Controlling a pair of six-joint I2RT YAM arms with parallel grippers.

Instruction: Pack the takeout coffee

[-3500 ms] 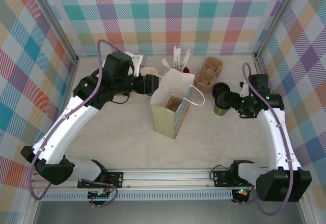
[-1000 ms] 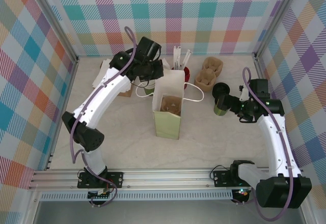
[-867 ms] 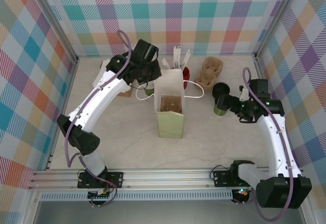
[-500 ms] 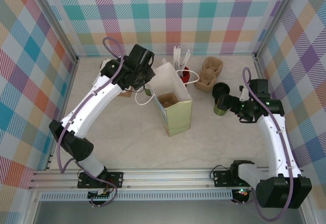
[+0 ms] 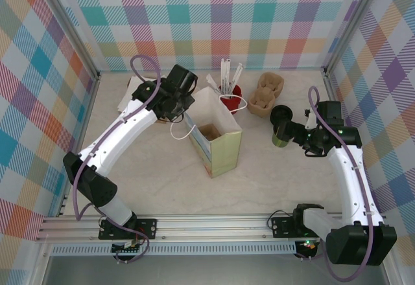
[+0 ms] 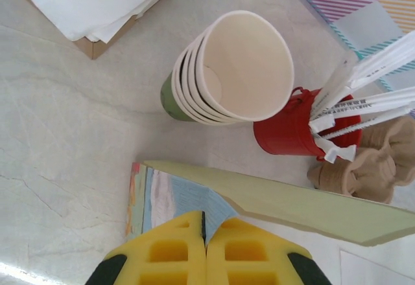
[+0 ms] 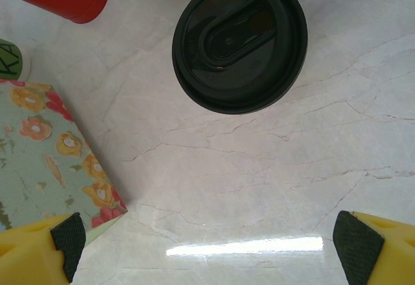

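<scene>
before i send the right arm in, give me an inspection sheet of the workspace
surface: pale marble-look table, no spills seen
job's things: takeout coffee upright, lid on, right of the open paper bag
clutter: cream cup stack, red stirrer cup, pulp carriers, napkins
grippers: left gripper shut on the bag's rim; right gripper open, facing the coffee
cables: purple cable looped above the left arm
surroundings: plaid walls, metal frame rails

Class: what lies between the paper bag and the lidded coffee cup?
Bare tabletop separates the bag and the takeout coffee, seen in the top view.
</scene>
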